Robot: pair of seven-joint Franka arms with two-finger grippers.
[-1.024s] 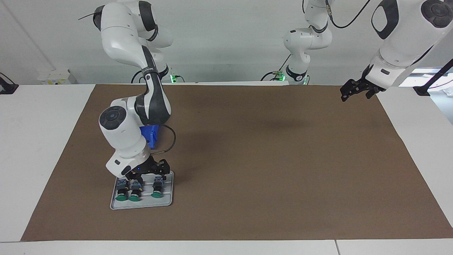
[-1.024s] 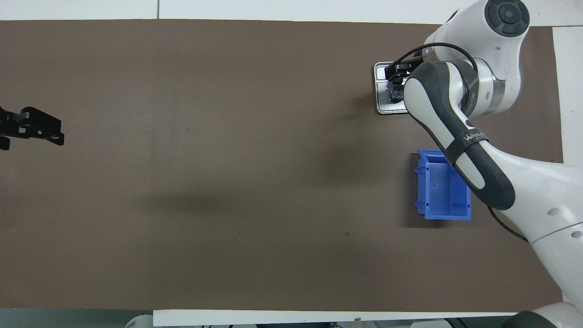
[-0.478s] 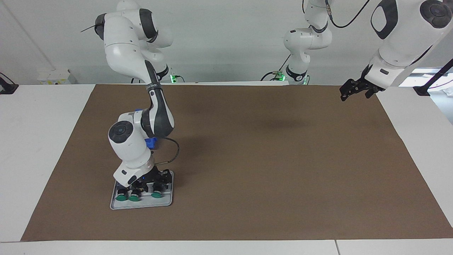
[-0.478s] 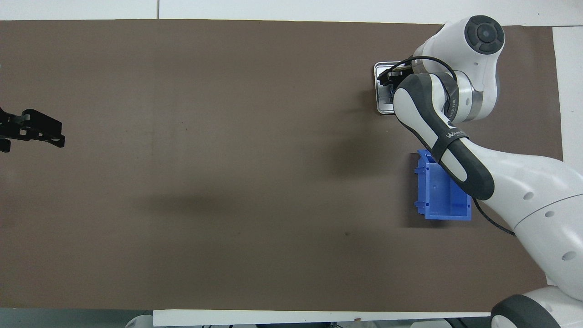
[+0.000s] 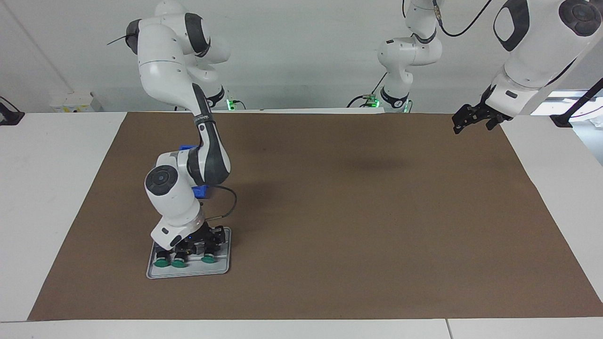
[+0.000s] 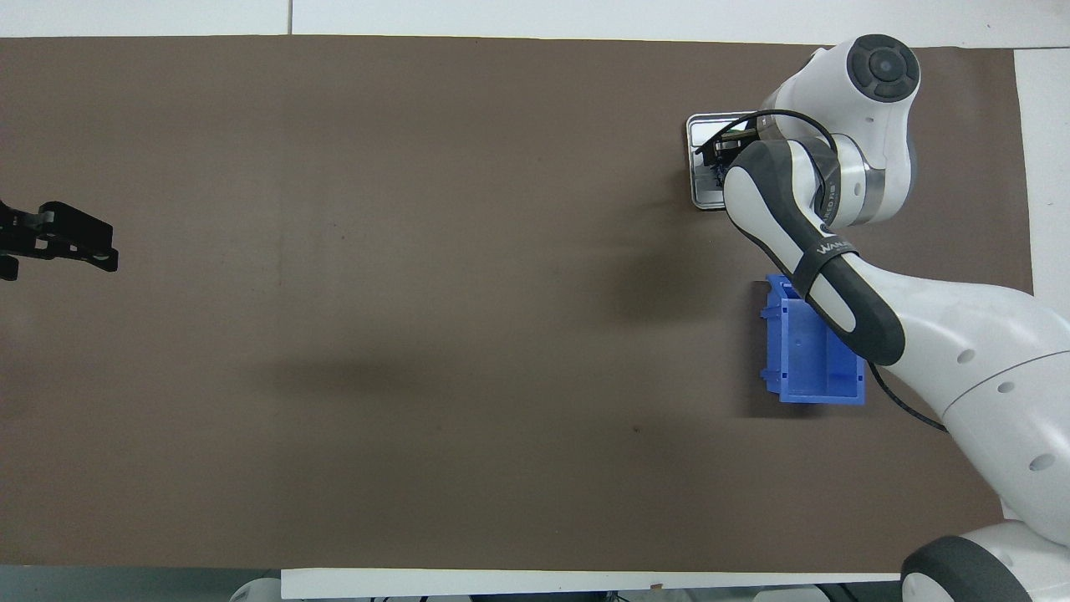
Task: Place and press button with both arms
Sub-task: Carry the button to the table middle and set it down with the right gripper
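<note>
Green-capped buttons (image 5: 179, 262) sit 3 abreast on a grey tray (image 5: 221, 270); the right gripper (image 5: 200, 241), grip unreadable, crowds them. Any misaligned pinch could topple neighbours. Left gripper (image 5: 473, 119) waits over the mat's (image 5: 358, 212) side edge, its grip unreadable too.

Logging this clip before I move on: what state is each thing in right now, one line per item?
Right gripper: down among the buttons on the tray; grip unclear.
Left gripper: raised over the mat's edge, waiting.
Three green buttons: lying on the tray, caps pointing away from the robots.
Tray: flat on the mat.
Blue bin: upright, nothing visible inside.
</note>
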